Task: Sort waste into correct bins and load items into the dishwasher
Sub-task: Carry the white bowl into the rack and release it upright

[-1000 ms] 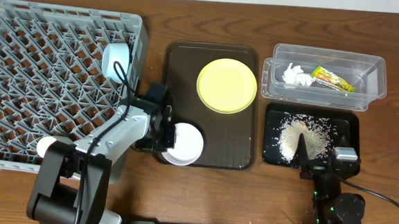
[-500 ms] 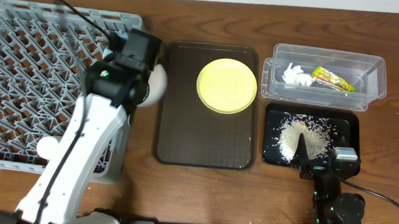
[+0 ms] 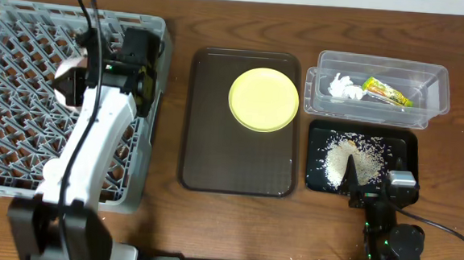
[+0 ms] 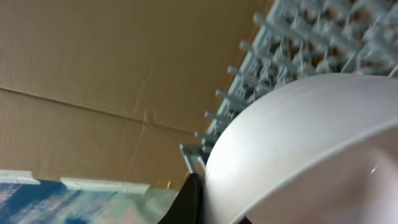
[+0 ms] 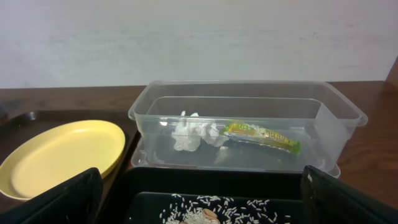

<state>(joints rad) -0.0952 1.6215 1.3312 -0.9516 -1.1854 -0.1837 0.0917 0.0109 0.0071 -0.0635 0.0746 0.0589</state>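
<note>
My left tool [image 3: 90, 74] grips the white-pinkish bowl [image 4: 311, 143], seemingly tilted, above the grey dish rack [image 3: 22, 133] at the far-left corner of the surface [image 3: 234, 227]. My right tool [image 3: 374, 185] sits spread wide by the near-right corner.

Barred over the rack's [image 3: 15, 109] right half by the left arm [image 3: 89, 149] and the bowl [image 3: 68, 84] in its grip. Open above the brown tray's [image 3: 230, 162] near half, past the plate [image 3: 264, 100]. Hemmed at the black tray's [image 3: 400, 144] near edge by the wide-spread right gripper [image 3: 376, 186].
</note>
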